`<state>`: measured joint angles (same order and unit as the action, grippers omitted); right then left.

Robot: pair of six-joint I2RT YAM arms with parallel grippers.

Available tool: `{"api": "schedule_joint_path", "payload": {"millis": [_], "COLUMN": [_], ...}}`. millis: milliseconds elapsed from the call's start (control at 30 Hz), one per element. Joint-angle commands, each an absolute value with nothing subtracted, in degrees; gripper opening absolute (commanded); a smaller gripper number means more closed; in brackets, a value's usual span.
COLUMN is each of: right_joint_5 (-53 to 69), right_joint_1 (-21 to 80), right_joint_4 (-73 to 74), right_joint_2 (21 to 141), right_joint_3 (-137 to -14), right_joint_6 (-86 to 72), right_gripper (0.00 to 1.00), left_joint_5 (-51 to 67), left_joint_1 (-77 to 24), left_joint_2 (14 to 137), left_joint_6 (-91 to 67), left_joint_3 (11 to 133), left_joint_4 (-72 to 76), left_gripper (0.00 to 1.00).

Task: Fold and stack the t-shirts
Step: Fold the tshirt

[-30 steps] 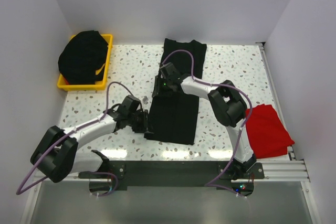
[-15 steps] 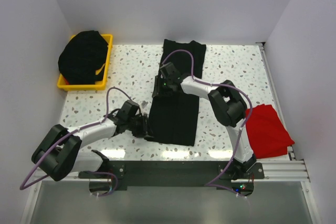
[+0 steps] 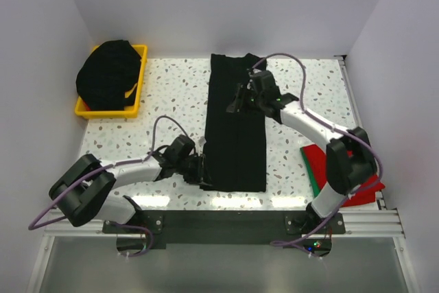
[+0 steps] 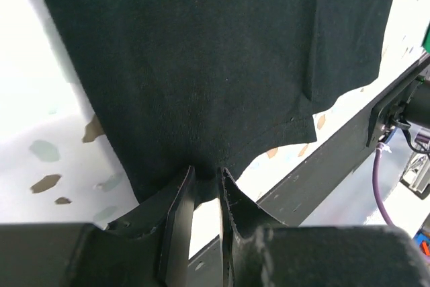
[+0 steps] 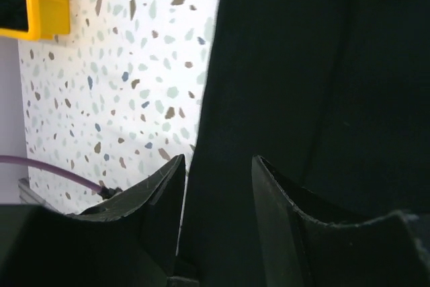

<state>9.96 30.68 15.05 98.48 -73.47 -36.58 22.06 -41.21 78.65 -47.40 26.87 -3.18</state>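
A black t-shirt lies as a long folded strip down the middle of the table. My left gripper is shut on its near left hem; the left wrist view shows the fingertips pinching the hem of the shirt. My right gripper hovers open over the far half of the strip, near its left edge. The right wrist view shows the open gripper above the shirt, holding nothing. A red t-shirt lies at the right, partly hidden by my right arm.
A yellow bin at the far left holds a heap of black t-shirts; its corner shows in the right wrist view. A black rail runs along the near edge. Walls close the back and both sides.
My right gripper left the shirt's left middle and moved farther back and right; its elbow swung over the red shirt. My left gripper moved nearer with the hem. The shirt now lies straighter and flatter.
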Motion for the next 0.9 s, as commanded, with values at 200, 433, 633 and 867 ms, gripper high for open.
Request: {"api": "schedule_joint_path", "payload": {"millis": [200,433,633,867], "right_joint_5": [4.0,5.4,10.4,15.1], "right_joint_1": [29.4,29.4,29.4,29.5], "right_joint_4": [22.9,32.1,33.0,31.3], "right_joint_2": [75.1,58.6,52.3,51.5], "right_joint_3": [-52.8,-38.7,-31.2,-25.1], "right_joint_6": [-36.0,-40.8,-44.2,-46.4], "right_gripper": [0.49,0.49,0.47,0.46], "left_joint_5": [19.9,12.0,13.1,16.3], "left_joint_1": [-42.5,-42.1,-39.6,-39.5], "left_joint_2": [79.4,71.2,69.2,69.1], "left_joint_6": [-44.0,-40.4,-40.3,-40.0], "left_joint_3": [31.5,38.8,36.0,32.3], "left_joint_4": [-11.6,-25.4,-27.6,-23.5], "left_gripper": [0.29,0.44,0.45,0.48]}}
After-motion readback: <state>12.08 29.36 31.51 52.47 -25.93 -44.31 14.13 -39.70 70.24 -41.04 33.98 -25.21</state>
